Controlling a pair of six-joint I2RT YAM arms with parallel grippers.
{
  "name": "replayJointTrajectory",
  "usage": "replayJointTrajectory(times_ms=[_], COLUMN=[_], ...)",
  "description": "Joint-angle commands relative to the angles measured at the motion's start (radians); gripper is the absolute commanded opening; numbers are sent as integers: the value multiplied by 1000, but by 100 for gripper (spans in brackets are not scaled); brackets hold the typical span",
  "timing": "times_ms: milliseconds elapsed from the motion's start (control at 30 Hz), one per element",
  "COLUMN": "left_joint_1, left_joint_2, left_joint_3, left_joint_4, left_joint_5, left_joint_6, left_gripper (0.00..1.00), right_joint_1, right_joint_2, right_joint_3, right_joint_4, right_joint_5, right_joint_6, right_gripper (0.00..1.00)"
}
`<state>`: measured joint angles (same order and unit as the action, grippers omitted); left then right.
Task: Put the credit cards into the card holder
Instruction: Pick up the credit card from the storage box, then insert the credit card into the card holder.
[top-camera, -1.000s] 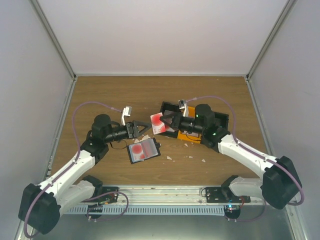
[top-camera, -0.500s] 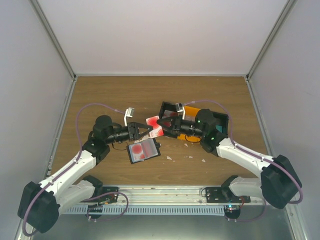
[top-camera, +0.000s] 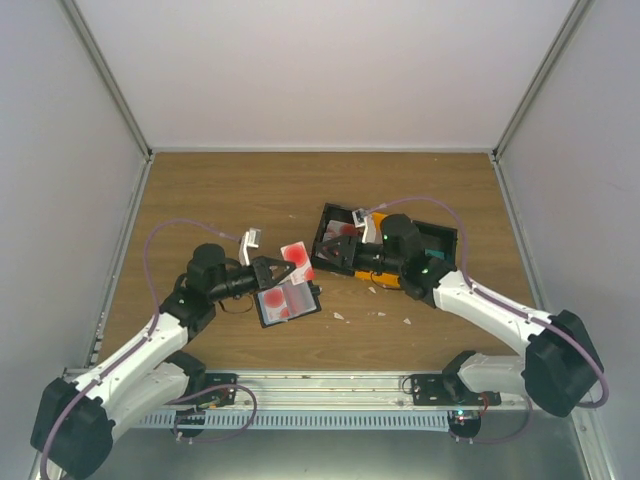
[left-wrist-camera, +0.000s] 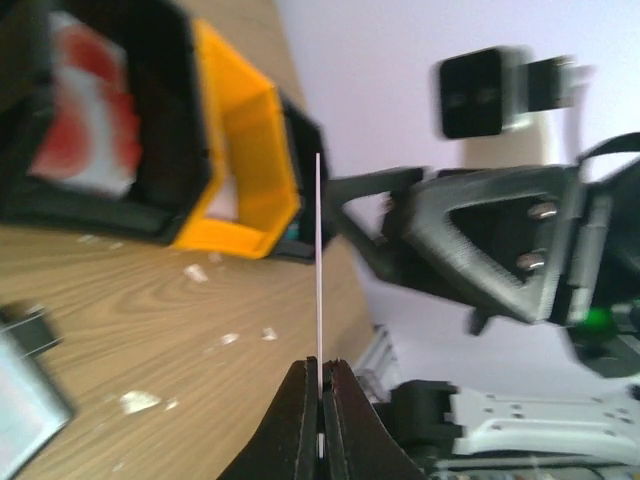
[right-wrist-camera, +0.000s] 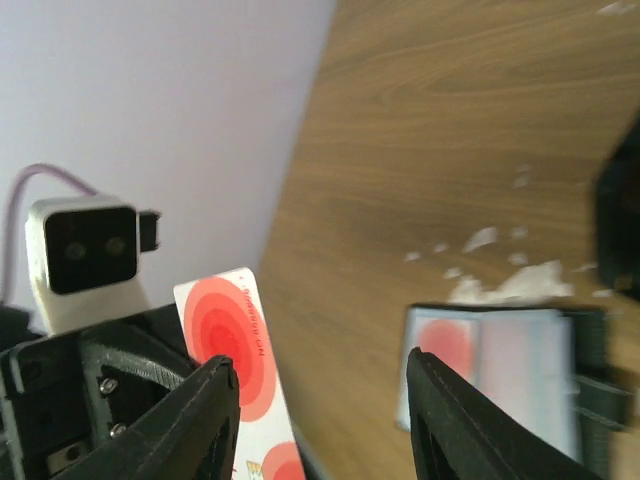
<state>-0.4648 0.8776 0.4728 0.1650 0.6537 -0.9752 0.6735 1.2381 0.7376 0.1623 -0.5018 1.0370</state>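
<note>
My left gripper (top-camera: 287, 266) (left-wrist-camera: 320, 372) is shut on a red-and-white credit card (top-camera: 295, 254), held high above the far edge of the open black card holder (top-camera: 288, 303). In the left wrist view the card (left-wrist-camera: 318, 260) shows edge-on as a thin white line. The holder (right-wrist-camera: 500, 368) has a red-marked card and a pale one in its slots. My right gripper (top-camera: 334, 252) (right-wrist-camera: 325, 388) stands open a short way right of the held card (right-wrist-camera: 232, 345), with nothing between its fingers. Another red-and-white card (left-wrist-camera: 85, 130) lies in a black bin.
A black bin (top-camera: 332, 215), an orange bin (top-camera: 386, 277) (left-wrist-camera: 245, 150) and a second black bin (top-camera: 447, 240) sit together at centre right. White paper scraps (top-camera: 378, 292) are scattered on the wooden table in front of them.
The left gripper has shut on the card and carried it down-left toward the holder. The right gripper has opened and let the card go.
</note>
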Motion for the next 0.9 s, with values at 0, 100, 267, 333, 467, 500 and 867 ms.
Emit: replayJointTrajectory(times_ms=[0,100,267,333,467,500,867], left_joint_1=[-3,-3,-2,-2,0,0,14], left_joint_2=[-29,-31,-40,-47,-50,-50,16], left_joint_3=[-98,-156,-224,-240,-273,-284,-356], left_joint_4=[-114,-122,-107,-107,-101,-95,29], left_joint_5=[-171,-214,-262,-282,-305,-307,-254], left_joint_6=[73,72,62,62,56,53,21], left_gripper=[0,0,0,0,0,0,0], right_joint_1=[26,79,178,202,225,229,229], right_joint_2=[26,102,259,314,418,443,549], right_joint_3=[80,141,252,272,314,318,362], right_joint_4=[-328,-430,-533,-537,-572,-573,-609], right_joint_5=[247,349,450,455,469,463,370], right_joint_6=[-295,-394,-488,-511,-520,-524,-526], right_gripper=[49,53,57,57,57,57,54])
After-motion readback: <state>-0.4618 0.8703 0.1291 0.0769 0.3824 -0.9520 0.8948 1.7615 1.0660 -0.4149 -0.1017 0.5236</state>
